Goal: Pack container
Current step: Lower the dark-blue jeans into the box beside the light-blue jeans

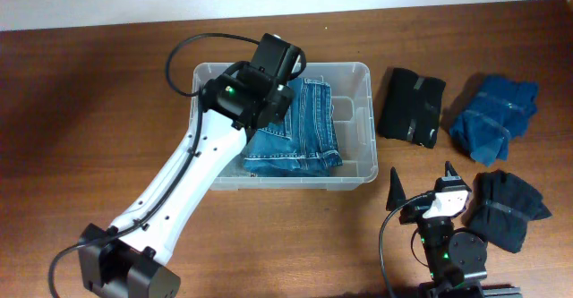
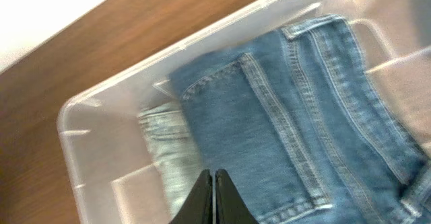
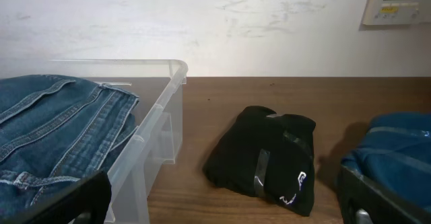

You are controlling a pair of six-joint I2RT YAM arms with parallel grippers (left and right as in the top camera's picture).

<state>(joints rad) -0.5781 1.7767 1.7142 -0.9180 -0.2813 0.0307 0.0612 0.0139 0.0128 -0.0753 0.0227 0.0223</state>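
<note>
The clear plastic container (image 1: 363,76) stands in the middle of the table with folded blue jeans (image 1: 300,135) lying in it. My left gripper (image 1: 267,81) hangs over the container's left half; its wrist hides its fingertips in the overhead view. In the left wrist view the left gripper (image 2: 215,187) is shut and empty just above the jeans (image 2: 289,116), with the container's rim (image 2: 67,113) beyond. My right gripper (image 1: 423,182) is open and empty, held above the table to the right of the container (image 3: 158,126).
A folded black garment with a tape band (image 1: 410,106) (image 3: 269,157) lies right of the container. A folded blue garment (image 1: 494,114) (image 3: 394,160) lies further right. Another folded black garment (image 1: 510,207) lies beside my right arm.
</note>
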